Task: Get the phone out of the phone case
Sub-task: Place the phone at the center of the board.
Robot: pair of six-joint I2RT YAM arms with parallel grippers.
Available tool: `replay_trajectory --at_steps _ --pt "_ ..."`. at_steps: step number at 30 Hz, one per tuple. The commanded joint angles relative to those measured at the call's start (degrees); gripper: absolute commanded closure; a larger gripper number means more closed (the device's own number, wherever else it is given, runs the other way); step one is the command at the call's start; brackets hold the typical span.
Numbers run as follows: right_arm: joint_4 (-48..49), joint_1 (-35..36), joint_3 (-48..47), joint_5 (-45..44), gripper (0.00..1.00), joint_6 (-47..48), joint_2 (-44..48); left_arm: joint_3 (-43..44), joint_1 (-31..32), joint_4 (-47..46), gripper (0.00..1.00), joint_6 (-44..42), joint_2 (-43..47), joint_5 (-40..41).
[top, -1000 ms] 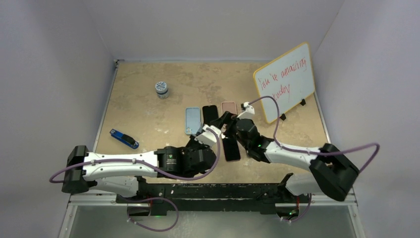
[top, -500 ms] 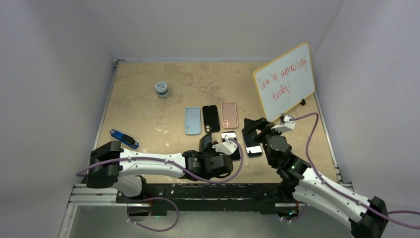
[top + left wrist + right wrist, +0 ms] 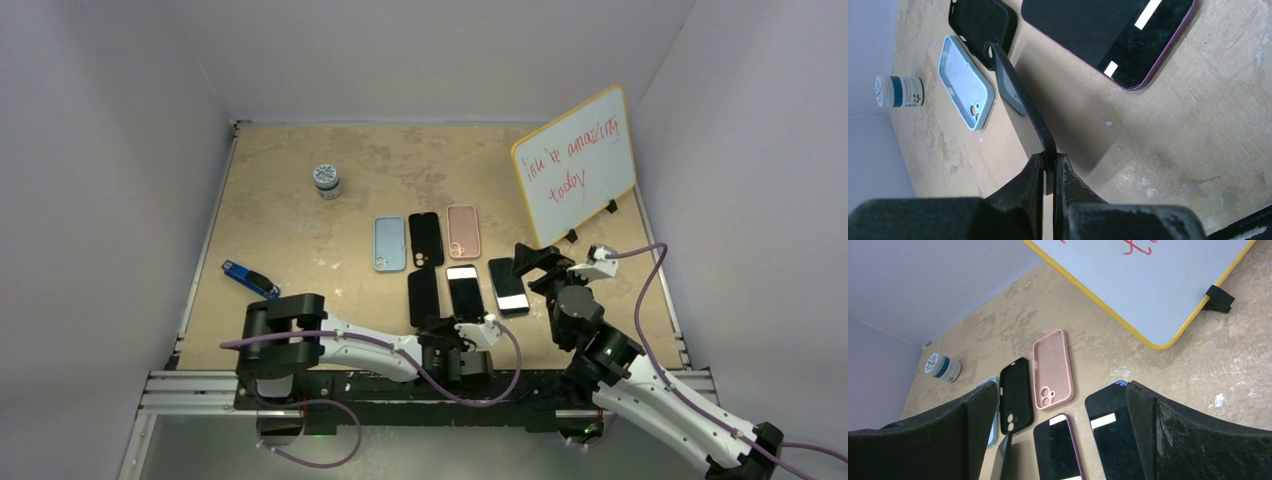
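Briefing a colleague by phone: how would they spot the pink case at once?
Start at the yellow-framed whiteboard. Left of it three cases lie in a row; the pink case is nearest the board, then a black case and a light blue case.

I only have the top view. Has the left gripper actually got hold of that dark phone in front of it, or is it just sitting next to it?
Observer: It has it. The left wrist view shows the left gripper shut on the thin edge of the dark phone.
Operator: Is the right one carrying anything?
Observer: No. Its wrist view shows the right gripper wide open and empty, with a dark phone lying flat between its fingers in the frame.
Operator: Which phone lies beside the held phone?
Observer: The purple-rimmed phone, lying screen up. The rim colour shows in the left wrist view.
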State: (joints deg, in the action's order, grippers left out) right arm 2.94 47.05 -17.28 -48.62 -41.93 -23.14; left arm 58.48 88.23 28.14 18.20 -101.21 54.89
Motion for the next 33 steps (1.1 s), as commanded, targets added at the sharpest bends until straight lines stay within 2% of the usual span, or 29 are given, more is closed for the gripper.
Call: replay_trajectory --at_steps 1,10,17,22,28,33 --pt "-0.86 -0.20 0.22 -3.19 0.01 0.27 0.07 3.30 0.68 -1.68 0.95 0.85 -2.36 -3.08" --pt "-1.69 -0.25 -0.03 -3.42 0.01 -0.01 0.32 4.80 1.33 -3.59 0.91 -0.67 -7.74 -4.03" --pt "-2.76 -0.20 0.64 -4.89 0.01 -1.03 2.41 4.75 1.34 -5.87 0.83 -1.67 -9.94 -5.93" --pt "-5.66 -0.25 0.26 -5.96 0.01 -1.88 3.63 5.98 1.34 -6.17 0.82 -2.01 -10.51 -7.97" --pt "-8.21 -0.20 -0.69 -7.08 0.01 -1.35 5.38 6.27 1.33 -5.65 0.64 -1.96 -10.63 -7.34" --pt "-10.67 -0.23 -1.33 -8.03 0.01 -1.26 7.40 6.89 0.71 -3.10 0.56 -0.42 -11.46 -5.59"
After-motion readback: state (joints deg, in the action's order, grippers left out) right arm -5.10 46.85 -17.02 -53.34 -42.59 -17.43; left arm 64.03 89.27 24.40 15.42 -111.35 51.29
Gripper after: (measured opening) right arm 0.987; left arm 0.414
